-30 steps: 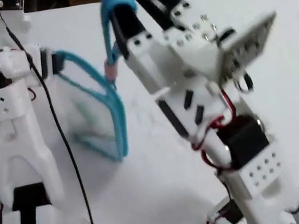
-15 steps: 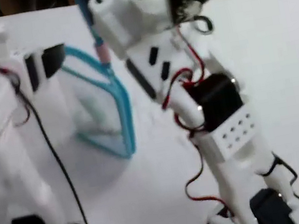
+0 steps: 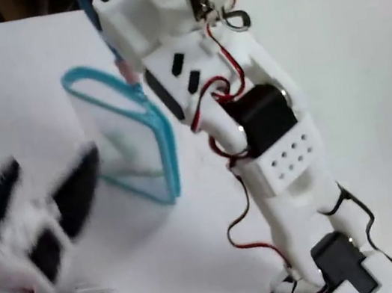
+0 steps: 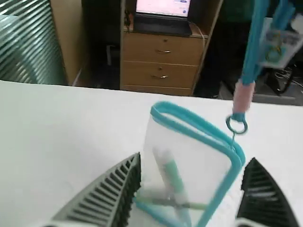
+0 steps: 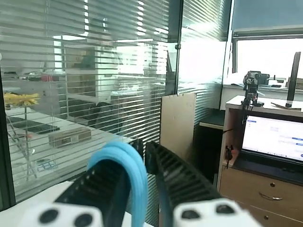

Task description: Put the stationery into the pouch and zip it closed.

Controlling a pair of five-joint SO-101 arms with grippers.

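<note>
Jaws on raised right arm (image 3: 252,118) pinch blue strap (image 5: 129,166); left jaws gape toward pouch (image 4: 189,158).

- Pulled left gripper (image 3: 37,191) back off the pouch (image 3: 130,139), now near but clear of it.
- Swung right gripper (image 5: 144,150) farther toward the far edge of the table (image 3: 361,49), blue strap (image 5: 130,172) in tow.

Clear pouch and 2 arms, seen from above.
The teal-edged pouch (image 3: 123,140) stands upright on the white table (image 3: 368,86). Its blue strap (image 3: 118,56) and pink link (image 3: 124,69) rise beneath the right arm (image 3: 254,129). The blurred left gripper (image 3: 52,168), jaws apart, is near but clear of it.
</note>
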